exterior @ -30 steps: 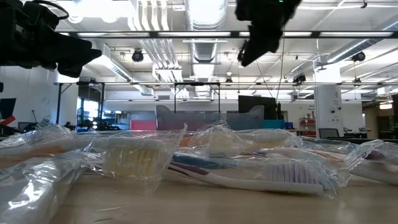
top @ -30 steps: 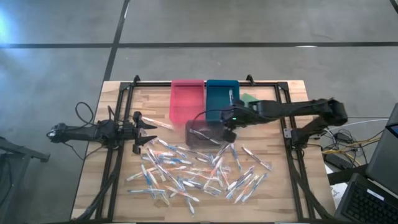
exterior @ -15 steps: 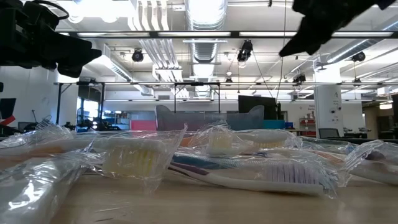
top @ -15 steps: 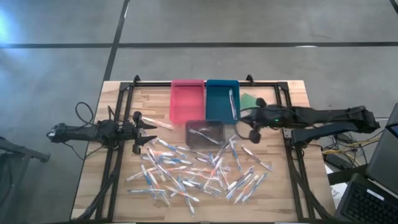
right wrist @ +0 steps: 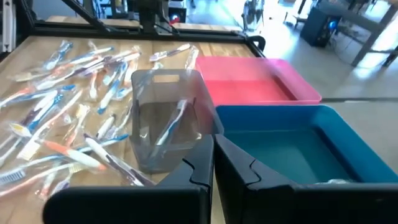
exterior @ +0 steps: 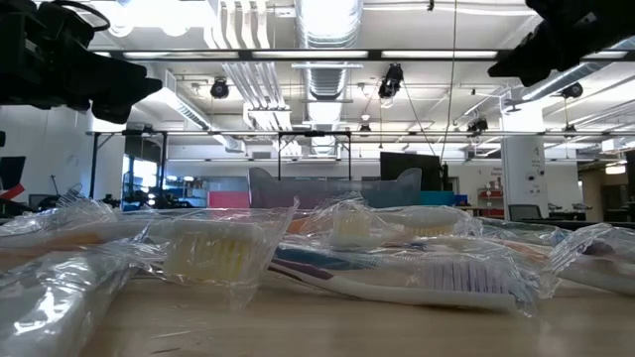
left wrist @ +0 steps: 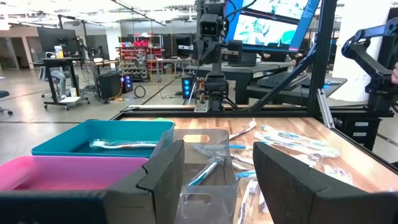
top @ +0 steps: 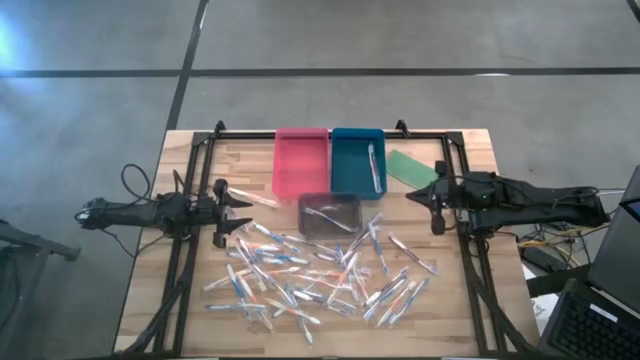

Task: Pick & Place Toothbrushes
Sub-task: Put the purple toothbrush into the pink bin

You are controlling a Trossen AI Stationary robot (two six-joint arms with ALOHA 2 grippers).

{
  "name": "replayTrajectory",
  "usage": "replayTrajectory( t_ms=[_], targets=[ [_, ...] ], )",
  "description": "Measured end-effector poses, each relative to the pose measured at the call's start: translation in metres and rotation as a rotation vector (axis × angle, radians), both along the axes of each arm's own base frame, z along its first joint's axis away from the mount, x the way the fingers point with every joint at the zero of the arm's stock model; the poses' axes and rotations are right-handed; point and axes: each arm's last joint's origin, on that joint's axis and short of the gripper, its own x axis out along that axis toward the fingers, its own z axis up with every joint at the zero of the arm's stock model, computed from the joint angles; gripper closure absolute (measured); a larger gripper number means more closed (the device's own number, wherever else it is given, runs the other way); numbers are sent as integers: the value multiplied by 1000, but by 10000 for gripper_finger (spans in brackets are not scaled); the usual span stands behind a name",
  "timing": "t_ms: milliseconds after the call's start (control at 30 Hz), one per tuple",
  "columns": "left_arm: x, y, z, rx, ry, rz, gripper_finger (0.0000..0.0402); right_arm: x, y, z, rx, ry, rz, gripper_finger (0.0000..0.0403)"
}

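Note:
Many wrapped toothbrushes (top: 320, 272) lie strewn over the near half of the wooden table (top: 150, 300); the low view shows them close up (exterior: 397, 268). One toothbrush lies in the blue tray (top: 357, 160) and one in the clear grey bin (top: 330, 213). The pink tray (top: 300, 160) stands left of the blue one. My right gripper (top: 415, 197) (right wrist: 213, 163) is shut and empty at the table's right side, pointing toward the trays. My left gripper (top: 240, 215) (left wrist: 217, 177) waits open at the left side.
A flat green piece (top: 412, 165) lies right of the blue tray. A black frame (top: 330, 132) runs round the work area. Bare wood shows along the table's left and right edges.
My right gripper has drawn back from over the grey bin toward the table's right edge, staying shut and empty, and has tipped from pointing steeply down to nearer level. The trays, the bin and the toothbrushes lie as before.

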Motion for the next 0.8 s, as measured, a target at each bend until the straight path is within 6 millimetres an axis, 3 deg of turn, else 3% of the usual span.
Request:
replayTrajectory(
  t_ms=[367,800],
  targets=[
    [0,0,0,2,-2,0,204,-5,0,-15,3,5,-3,394],
    [0,0,1,-3,-6,0,204,-1,0,-19,4,38,-4,394]
  ],
)
